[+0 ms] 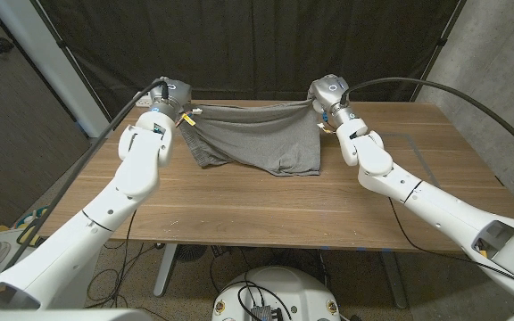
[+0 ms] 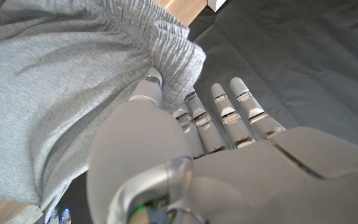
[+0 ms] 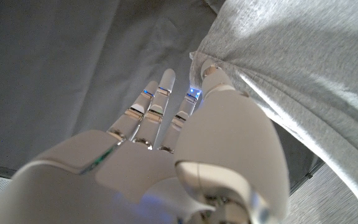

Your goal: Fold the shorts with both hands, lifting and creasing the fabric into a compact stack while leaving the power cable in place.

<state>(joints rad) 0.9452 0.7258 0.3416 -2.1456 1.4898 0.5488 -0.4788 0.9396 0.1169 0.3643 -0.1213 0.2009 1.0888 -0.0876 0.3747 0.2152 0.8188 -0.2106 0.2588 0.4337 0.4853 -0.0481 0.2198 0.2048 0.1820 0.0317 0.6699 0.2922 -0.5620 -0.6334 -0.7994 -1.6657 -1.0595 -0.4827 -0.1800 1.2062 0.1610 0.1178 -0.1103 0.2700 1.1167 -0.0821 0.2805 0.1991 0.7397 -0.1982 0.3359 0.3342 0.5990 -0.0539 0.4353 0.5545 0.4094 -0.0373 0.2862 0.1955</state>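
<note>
The grey shorts (image 1: 255, 138) hang stretched between my two hands at the table's far side, waistband on the left, with the leg hems on the right. My left hand (image 1: 182, 114) pinches one waistband corner. In the left wrist view the thumb of that hand (image 2: 185, 149) presses into the gathered elastic of the shorts (image 2: 61, 81) while the other fingers stay straight. My right hand (image 1: 322, 112) pinches a leg-hem corner. In the right wrist view this hand (image 3: 166, 155) has its thumb tucked into the shorts (image 3: 303, 68), fingers extended.
The wooden table (image 1: 266, 205) stretches bare toward me in front of the shorts. A faint rectangular outline (image 1: 413, 152) marks its right part. A black curtain (image 1: 257, 45) hangs behind the far edge. Loose cables (image 1: 123, 259) lie on the floor below.
</note>
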